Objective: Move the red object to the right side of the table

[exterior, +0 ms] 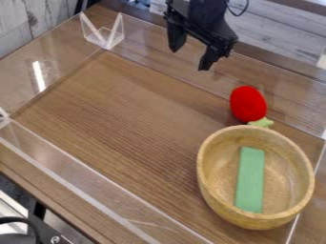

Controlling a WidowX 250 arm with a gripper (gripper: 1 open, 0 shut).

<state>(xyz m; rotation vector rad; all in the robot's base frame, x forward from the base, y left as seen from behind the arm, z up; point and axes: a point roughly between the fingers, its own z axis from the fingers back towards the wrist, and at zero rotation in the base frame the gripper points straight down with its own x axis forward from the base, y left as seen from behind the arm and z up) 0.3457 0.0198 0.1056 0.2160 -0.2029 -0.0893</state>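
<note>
A: What is the red toy fruit (247, 102) like?

B: It is small, round and red. A little green leaf pokes out at its bottom, at about 5 o'clock.

A: Where is it?

B: It sits on the wooden table (128, 124), over at about 3 o'clock, close to that edge. Nothing is holding it.

A: And the table?

B: It is brown wood with dark lines running through it. Low clear plastic walls stand along its edges. It lies flat, and the fruit rests right on it.
</note>
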